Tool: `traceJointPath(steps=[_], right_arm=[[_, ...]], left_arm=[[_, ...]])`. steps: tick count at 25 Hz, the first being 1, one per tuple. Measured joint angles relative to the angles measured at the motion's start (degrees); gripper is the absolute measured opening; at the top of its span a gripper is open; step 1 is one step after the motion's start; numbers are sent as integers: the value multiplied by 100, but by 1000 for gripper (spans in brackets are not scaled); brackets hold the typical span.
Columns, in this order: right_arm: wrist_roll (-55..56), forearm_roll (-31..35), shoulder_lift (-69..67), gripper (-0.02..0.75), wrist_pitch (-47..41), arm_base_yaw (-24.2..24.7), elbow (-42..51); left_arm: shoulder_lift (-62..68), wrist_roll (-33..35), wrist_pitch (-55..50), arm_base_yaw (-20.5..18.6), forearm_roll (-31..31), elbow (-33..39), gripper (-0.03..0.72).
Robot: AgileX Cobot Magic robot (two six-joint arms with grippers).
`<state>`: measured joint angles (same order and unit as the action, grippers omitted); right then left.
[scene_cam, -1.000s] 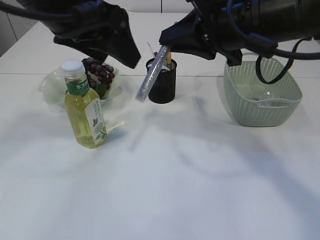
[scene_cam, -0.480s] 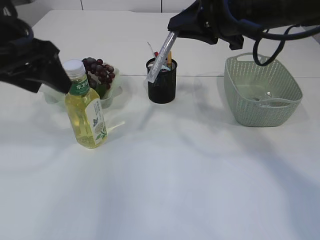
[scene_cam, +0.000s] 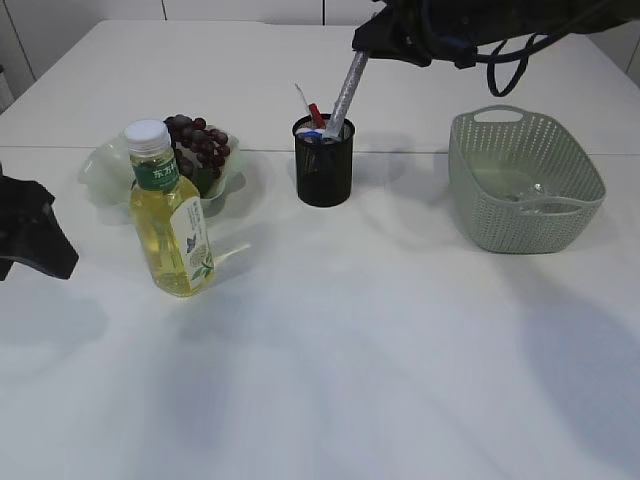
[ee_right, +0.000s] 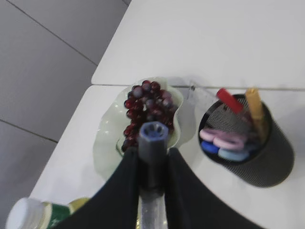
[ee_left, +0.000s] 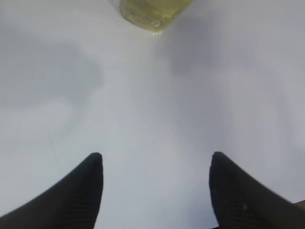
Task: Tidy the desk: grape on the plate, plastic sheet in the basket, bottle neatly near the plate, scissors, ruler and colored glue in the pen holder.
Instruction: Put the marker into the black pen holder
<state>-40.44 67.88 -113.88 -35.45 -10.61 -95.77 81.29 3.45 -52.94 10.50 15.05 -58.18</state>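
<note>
Nearest us the left gripper (ee_left: 155, 191) hangs low over bare table (scene_cam: 350, 350) with its jaws spread wide and nothing between them, the bottle (scene_cam: 170, 215) standing upright just beyond it. Behind the bottle we see the grape (scene_cam: 198, 145) on the plate (scene_cam: 105, 165). Farther back the right gripper (ee_right: 151, 167) pinches the silvery glue tube (scene_cam: 345, 95), its lower end still outside the black pen holder (scene_cam: 324, 170), the basket (scene_cam: 525, 180) standing off to the right
</note>
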Motion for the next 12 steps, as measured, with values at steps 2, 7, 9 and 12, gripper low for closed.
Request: traceJointPath(steps=[2,7,9,12], right_arm=[[-16,-210,-324,122,127,3,-453],[-310,-602,-1141,122,270,13,-1468],[-446,-717,-1393,122,293,13,-1826],[-657,-834,-1652,122,388,13,-2172]], left_arm=[[-10,0,0,0,0,81,505],[-23,0,23,0,0,116,490],[-23,-2,23,0,0,116,489],[-23,-2,23,0,0,116,489]])
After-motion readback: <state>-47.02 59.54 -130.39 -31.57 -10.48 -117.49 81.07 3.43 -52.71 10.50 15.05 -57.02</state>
